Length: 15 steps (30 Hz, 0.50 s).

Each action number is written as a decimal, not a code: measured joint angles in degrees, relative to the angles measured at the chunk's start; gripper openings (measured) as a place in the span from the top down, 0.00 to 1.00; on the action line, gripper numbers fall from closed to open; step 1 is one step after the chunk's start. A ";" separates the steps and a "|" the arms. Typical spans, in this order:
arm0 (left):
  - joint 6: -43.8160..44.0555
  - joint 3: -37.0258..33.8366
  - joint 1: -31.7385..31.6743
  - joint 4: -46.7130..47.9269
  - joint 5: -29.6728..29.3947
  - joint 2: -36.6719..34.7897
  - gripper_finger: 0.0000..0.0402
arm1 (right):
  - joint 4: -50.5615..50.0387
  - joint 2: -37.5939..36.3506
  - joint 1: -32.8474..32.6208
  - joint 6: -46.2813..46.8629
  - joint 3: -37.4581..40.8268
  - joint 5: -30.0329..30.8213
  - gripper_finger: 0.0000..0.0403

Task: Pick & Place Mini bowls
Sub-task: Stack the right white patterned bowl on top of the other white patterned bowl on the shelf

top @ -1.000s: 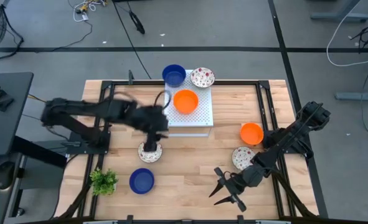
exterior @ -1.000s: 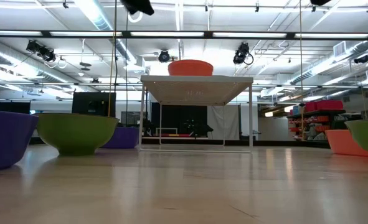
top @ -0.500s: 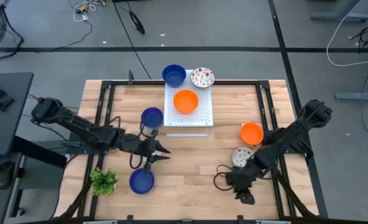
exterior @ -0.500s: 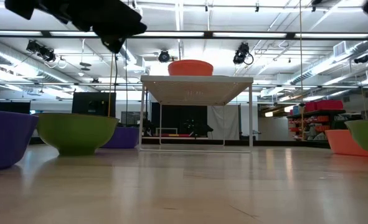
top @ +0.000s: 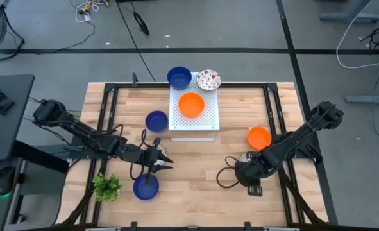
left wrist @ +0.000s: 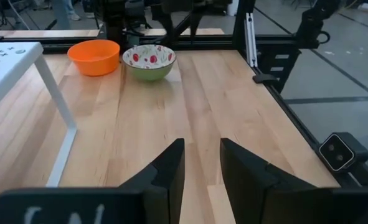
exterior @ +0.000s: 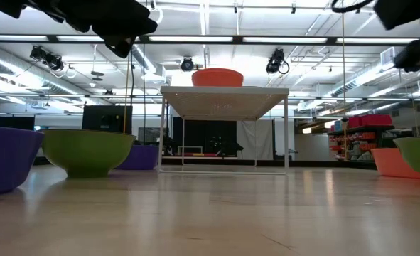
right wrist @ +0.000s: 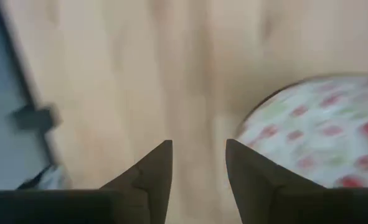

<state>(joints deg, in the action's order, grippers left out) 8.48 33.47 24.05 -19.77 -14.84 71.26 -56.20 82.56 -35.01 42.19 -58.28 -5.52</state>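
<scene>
- Mini bowls are spread around the white perforated board [top: 194, 115], my landmark: an orange bowl [top: 191, 104] sits on it, a blue bowl [top: 179, 77] and a speckled bowl [top: 208, 79] at its far edge, another blue bowl [top: 156, 120] just beside its left side.
- Well off the board's right side, a second orange bowl [top: 258, 136] and a second speckled bowl [left wrist: 149, 60] sit close together; a third blue bowl [top: 145, 187] lies toward the front left, near the small green plant [top: 106, 187].
- Left end effector [top: 158, 158] hovers in front of the board's left corner, above that front blue bowl; its fingers [left wrist: 171, 171] stand slightly apart with nothing between them.
- Right end effector [right wrist: 198, 163] hangs low beside the right-hand speckled bowl, jaws parted and empty, the bowl's rim just off one finger.
- To do this step well, I'd say the right arm should straddle the rim with one finger inside and one outside, then close squarely; a glancing touch could skate the light bowl across the wood.
- The desk [top: 195, 186] is pale wooden planking in a black frame, smooth and slightly glossy.
- Around it is grey floor with cables; beyond, a large hall with ceiling lights and shelving.
</scene>
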 joint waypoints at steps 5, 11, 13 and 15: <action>0.18 0.00 0.00 0.10 0.42 0.00 0.74 | 0.31 0.00 -0.24 -0.16 1.68 6.05 0.60; 0.10 0.02 0.00 0.28 0.46 0.02 0.74 | 4.11 0.00 -1.14 1.08 5.87 6.55 0.49; 0.04 0.04 0.00 0.31 0.47 0.04 0.74 | 3.78 0.00 -1.24 2.72 7.35 6.54 0.46; 0.03 0.04 0.00 0.34 0.49 0.04 0.74 | 3.87 0.00 -1.23 4.38 8.66 6.55 0.45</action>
<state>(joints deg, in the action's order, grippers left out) 8.51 33.52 24.05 -19.43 -14.35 71.31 -52.33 82.56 -36.25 46.57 -49.62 1.03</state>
